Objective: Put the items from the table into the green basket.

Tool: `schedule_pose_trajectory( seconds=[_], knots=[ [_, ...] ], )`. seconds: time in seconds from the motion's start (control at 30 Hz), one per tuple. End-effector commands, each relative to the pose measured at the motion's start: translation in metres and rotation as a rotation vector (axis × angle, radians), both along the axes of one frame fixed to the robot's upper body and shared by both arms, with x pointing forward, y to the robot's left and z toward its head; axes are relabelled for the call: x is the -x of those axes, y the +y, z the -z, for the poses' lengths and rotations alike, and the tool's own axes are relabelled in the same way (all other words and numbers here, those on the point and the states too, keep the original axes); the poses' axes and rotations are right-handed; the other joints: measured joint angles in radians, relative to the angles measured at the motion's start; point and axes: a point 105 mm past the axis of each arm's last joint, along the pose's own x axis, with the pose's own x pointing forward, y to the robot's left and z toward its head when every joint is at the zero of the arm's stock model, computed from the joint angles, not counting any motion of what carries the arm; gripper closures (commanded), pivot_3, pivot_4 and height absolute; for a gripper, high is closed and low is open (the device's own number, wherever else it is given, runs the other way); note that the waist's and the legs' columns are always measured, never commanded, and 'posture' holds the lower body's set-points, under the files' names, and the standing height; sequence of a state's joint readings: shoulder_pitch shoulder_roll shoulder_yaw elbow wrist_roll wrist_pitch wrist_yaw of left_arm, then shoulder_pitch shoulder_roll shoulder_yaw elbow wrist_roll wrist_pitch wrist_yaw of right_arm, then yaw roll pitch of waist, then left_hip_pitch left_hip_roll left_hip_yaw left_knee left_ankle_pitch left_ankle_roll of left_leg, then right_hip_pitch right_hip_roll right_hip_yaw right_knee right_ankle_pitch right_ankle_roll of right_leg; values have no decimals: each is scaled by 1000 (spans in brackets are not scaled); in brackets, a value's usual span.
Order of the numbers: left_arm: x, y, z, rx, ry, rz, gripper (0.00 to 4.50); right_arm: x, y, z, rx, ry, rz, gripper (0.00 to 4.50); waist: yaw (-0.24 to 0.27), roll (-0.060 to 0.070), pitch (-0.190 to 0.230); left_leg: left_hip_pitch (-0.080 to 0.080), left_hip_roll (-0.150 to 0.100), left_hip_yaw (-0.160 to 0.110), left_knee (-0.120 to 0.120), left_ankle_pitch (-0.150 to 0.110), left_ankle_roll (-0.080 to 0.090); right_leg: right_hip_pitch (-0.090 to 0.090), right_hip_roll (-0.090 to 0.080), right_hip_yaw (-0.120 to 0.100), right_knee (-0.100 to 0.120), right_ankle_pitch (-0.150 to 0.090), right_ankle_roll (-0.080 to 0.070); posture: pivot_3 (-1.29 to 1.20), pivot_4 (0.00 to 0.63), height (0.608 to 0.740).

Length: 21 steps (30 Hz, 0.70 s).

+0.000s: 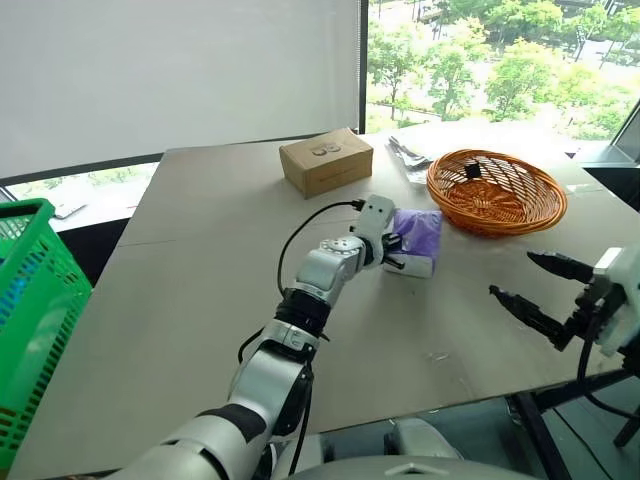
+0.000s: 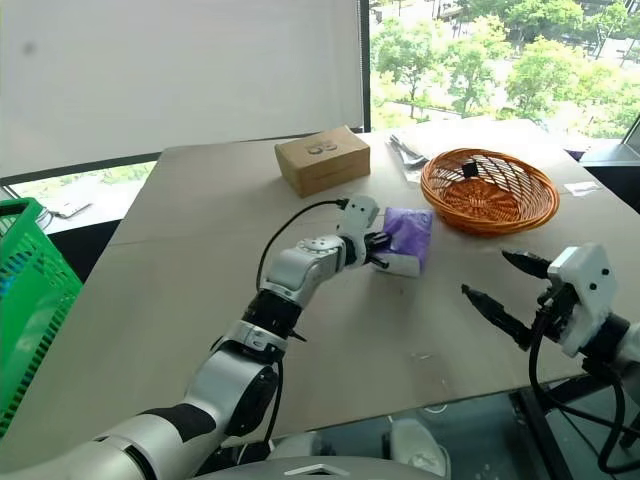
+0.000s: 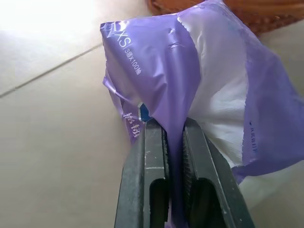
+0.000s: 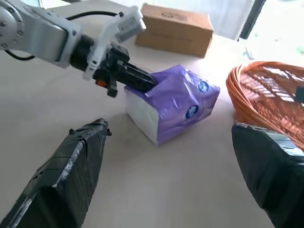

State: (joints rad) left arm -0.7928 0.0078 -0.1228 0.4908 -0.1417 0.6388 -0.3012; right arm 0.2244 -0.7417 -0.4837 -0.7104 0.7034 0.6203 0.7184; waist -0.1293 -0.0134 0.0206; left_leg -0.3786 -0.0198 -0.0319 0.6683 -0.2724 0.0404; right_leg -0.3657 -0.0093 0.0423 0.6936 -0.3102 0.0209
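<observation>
While my left gripper (image 3: 173,156) pinches the purple wrapper of the tissue pack (image 1: 415,241) mid-table (image 1: 200,280), wicker bowl (image 1: 497,190) at its two o'clock, my right gripper (image 1: 538,291) hangs spread wide; green basket (image 1: 30,320) far at nine o'clock.

Silver-grey segmented arm shells, black rings at the joints. Black cable looped from forearm up to white wrist block of left hand (image 1: 392,252). Two slim black fingers, flat-sided with slotted recesses. Small orange mark under left wrist. Right hand (image 1: 538,290): white wrist housing, black cable, tapered fingers wrapped in black tape.
</observation>
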Motion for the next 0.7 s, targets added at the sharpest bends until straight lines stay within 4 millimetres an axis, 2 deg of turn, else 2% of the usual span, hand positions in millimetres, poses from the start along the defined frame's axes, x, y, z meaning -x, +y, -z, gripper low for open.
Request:
schedule_pose_trajectory(
  seconds=[0.03, 0.13, 0.2, 0.23, 0.33, 0.43, 0.57, 0.7],
  knots=[
    [-30, 50, -69, 55, -213, -171, 4453, -8, 25, -15, -57, -42, -116, 0, 5, 0, 2, 0, 0, -1, 0, 0, 0, -1, 0, -1, 0, 0, 0, -122, 0, 740],
    [-41, 111, -109, 43, -335, -327, 4453, -18, 55, -32, -141, -87, -237, 0, 11, 0, 5, -3, 0, -1, 0, 0, 0, -5, 0, 0, 1, 0, -1, -71, 0, 740],
    [-40, 172, -131, -68, -410, -465, 4453, -22, 80, -46, -231, -112, -338, 0, 16, -2, 6, -4, 0, -2, -1, 0, 0, -7, 0, 0, 1, 0, -1, -20, 0, 740],
    [-34, 204, -144, -131, -446, -530, 4453, -24, 92, -53, -270, -120, -391, 0, 19, -3, 6, -5, 0, -2, -1, 0, -1, -9, 0, 1, 1, 0, -1, 16, 0, 740],
    [-12, 269, -175, -226, -528, -683, 4453, -30, 111, -57, -276, -113, -484, 0, 44, -5, 7, -8, -1, -4, -3, 3, -5, -14, 0, 2, 1, 1, -1, 66, 0, 740],
    [19, 330, -203, -309, -587, -847, 4453, -40, 119, -57, -227, -122, -531, 0, 110, -7, 7, -12, -4, -5, -2, 3, -6, -18, -5, 0, 0, 1, -1, 130, 0, 740],
    [61, 395, -208, -409, -568, -1025, 4453, -49, 127, -66, -246, -148, -577, 0, 169, -11, 5, -21, -8, -5, 0, 3, -6, -27, -8, -1, 2, 1, -1, 181, 0, 740],
    [83, 421, -201, -439, -545, -1095, 4453, -49, 133, -67, -258, -150, -606, 0, 224, -13, 4, -21, -9, -8, -1, 3, -6, -27, -10, -4, 2, 1, -1, 190, 0, 740]
  ],
)
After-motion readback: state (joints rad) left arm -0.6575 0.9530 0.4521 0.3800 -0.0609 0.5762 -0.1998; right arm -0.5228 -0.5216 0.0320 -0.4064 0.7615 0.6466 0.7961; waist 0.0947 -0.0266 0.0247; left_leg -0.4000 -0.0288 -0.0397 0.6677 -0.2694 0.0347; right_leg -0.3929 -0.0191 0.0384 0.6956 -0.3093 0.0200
